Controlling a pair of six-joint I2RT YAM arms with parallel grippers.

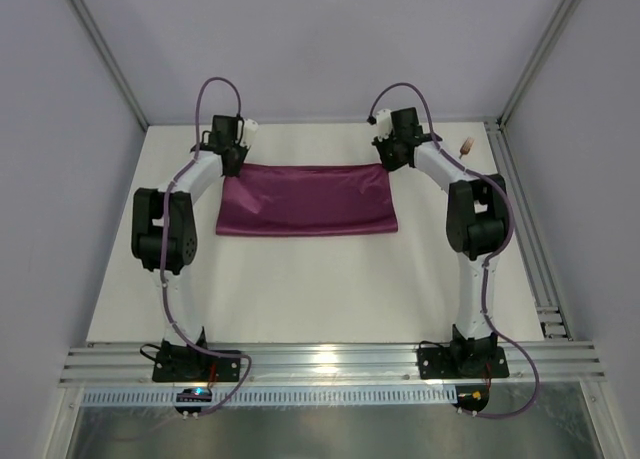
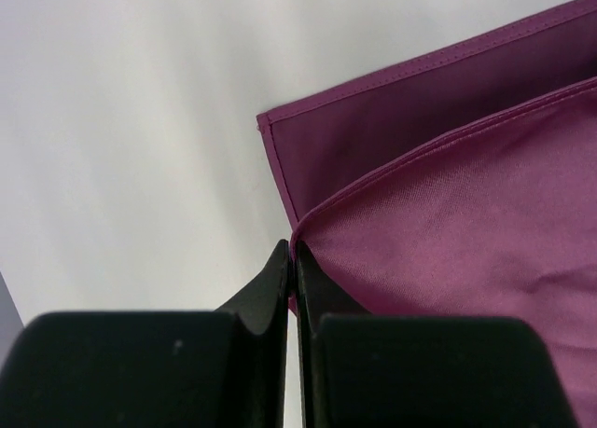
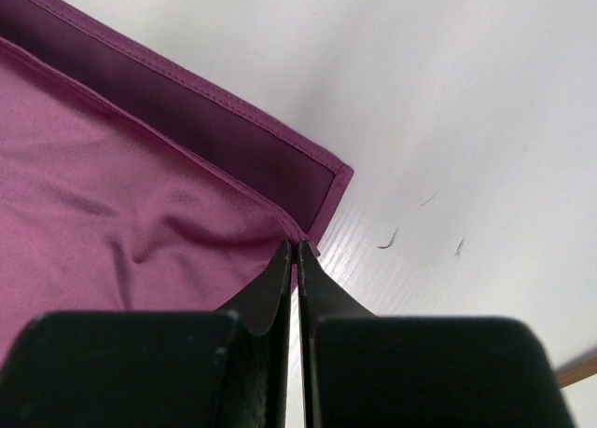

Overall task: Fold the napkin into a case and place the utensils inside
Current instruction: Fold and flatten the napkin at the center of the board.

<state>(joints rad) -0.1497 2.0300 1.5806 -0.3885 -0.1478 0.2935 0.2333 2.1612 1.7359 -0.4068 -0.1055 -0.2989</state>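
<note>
The napkin (image 1: 305, 201) is lying on the worktop (image 1: 320, 309), doubled over into a wide strip. It sits toward the far edge, roughly centred between the left and right edges. Plain plum-purple, a bit wrinkly in the middle.

Left tool (image 1: 233, 162) is down at the napkin's far-left corner and right tool (image 1: 390, 161) is at the far-right corner, so the far edge of the cloth runs pretty much straight between them. Both are clamped tight. In the left wrist view the jaws are pressed together with the corner of the top layer pinched right at their tips. The right wrist view is basically the mirror image: jaws together, top layer's corner caught between the tips.

The two layers don't line up perfectly, fwiw. In both wrist views the bottom layer sticks out past the top one as a darker band with a stitched hem. Its own corner lies flat on the worktop just beyond the jaws, not gripped as far as I can see.

Over by the far right corner of the worktop, beside the right arm, there's a slim brownish thing (image 1: 465, 149) with a pale end, well apart from the napkin. Too small to say what it is. There are also a couple of tiny dark scuffs (image 3: 387, 240) on the worktop just beside the napkin's right corner.
</note>
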